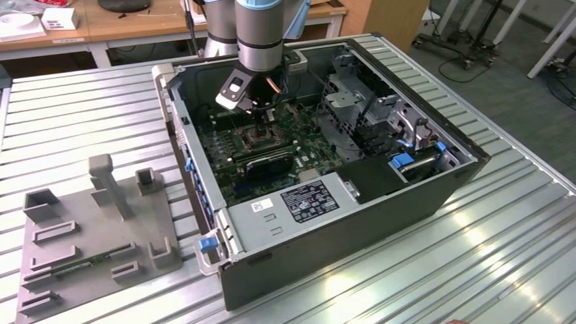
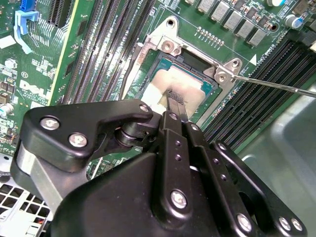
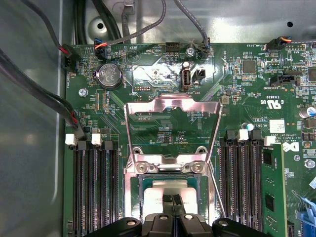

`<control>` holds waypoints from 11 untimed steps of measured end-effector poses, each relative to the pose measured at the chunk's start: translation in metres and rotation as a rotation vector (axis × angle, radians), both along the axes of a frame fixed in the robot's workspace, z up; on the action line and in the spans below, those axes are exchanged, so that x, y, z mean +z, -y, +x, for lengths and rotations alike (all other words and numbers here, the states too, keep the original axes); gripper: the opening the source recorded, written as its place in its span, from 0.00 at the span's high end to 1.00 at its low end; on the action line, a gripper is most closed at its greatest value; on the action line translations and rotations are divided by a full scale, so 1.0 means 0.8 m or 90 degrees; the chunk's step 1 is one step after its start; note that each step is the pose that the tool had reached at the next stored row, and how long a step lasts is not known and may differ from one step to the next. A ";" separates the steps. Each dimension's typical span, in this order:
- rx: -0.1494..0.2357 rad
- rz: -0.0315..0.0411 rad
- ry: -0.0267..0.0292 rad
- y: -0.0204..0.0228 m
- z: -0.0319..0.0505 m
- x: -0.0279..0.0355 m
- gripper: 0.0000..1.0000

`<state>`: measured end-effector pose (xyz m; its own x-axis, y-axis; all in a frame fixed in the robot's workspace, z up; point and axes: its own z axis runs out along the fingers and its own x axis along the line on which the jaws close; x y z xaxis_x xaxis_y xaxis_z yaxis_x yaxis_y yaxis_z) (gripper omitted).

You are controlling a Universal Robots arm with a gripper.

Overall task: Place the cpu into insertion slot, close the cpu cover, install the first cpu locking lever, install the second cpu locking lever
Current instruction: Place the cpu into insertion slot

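The cpu (image 2: 190, 81) lies flat in the insertion slot (image 2: 148, 49) on the green motherboard, its silvery-beige top showing in both wrist views. My gripper (image 2: 176, 102) is shut, its fingertips together and down at the middle of the cpu (image 3: 165, 186), with nothing between them. The cpu cover (image 3: 173, 104), a silvery frame with a cut-out centre, stands flipped open on the hinge side of the insertion slot (image 3: 132, 190). A thin locking lever (image 2: 276, 85) sticks out free beside the socket. In the exterior view my gripper (image 1: 262, 129) reaches down into the open computer case over the insertion slot (image 1: 255, 140).
Long black memory slots (image 3: 94, 187) flank the socket on both sides. Cables (image 3: 44, 98) run along the case wall. A drive cage (image 1: 360, 108) and a power supply (image 1: 297, 202) stand inside the case. A grey fixture (image 1: 90, 229) lies on the table at the exterior view's left.
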<state>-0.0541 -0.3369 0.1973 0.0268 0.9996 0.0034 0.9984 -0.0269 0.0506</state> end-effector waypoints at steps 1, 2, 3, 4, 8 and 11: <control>0.000 0.0000 0.0000 0.0000 0.000 0.0000 0.89; 0.000 0.0000 0.0000 0.0000 0.000 0.0000 0.89; 0.000 0.0000 0.0000 0.0000 0.000 0.0000 0.89; 0.000 -0.0001 0.0000 0.0000 0.000 0.0000 0.89; 0.000 -0.0001 0.0000 0.0001 0.000 -0.0001 0.89; 0.000 -0.0001 -0.0001 0.0001 0.000 -0.0001 0.89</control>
<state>-0.0541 -0.3370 0.1972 0.0267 0.9996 0.0032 0.9984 -0.0269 0.0505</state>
